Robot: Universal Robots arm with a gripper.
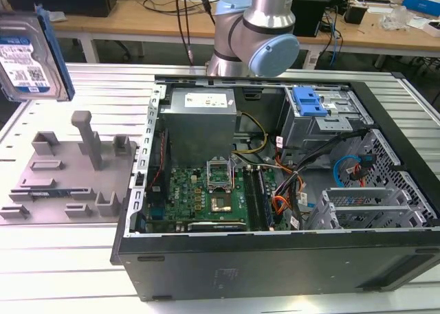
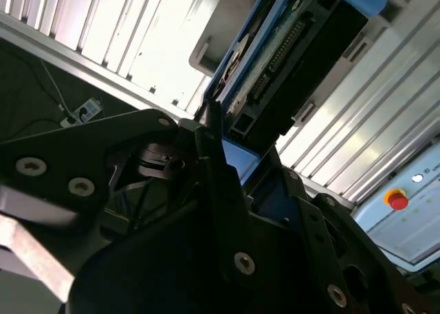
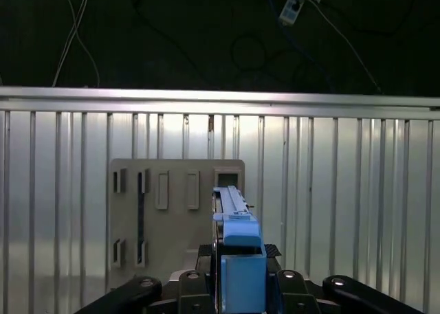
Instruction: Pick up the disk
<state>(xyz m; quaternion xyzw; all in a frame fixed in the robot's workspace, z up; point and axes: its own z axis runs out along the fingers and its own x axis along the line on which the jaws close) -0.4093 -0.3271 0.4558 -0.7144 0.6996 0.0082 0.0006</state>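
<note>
The disk (image 1: pixel 31 56), silver with a white-and-blue label and blue side rails, hangs upright in the air at the exterior view's far left, above the grey fixture (image 1: pixel 69 170). In the first wrist view the disk (image 3: pixel 236 214) shows edge-on with its blue rail up, and my gripper (image 3: pixel 237 266) is shut on it from both sides. The second wrist view looks along the dark fingers (image 2: pixel 216 156) at the disk's circuit-board side (image 2: pixel 289 60). The fixture (image 3: pixel 165 218) lies on the slatted table far below the disk.
An open computer case (image 1: pixel 275 190) with motherboard, cables and a blue drive-bay bracket (image 1: pixel 308 101) takes up the table's middle and right. The arm's base (image 1: pixel 254 32) stands behind it. A red stop button (image 2: pixel 397 200) and the table edge (image 3: pixel 220 94) are in view.
</note>
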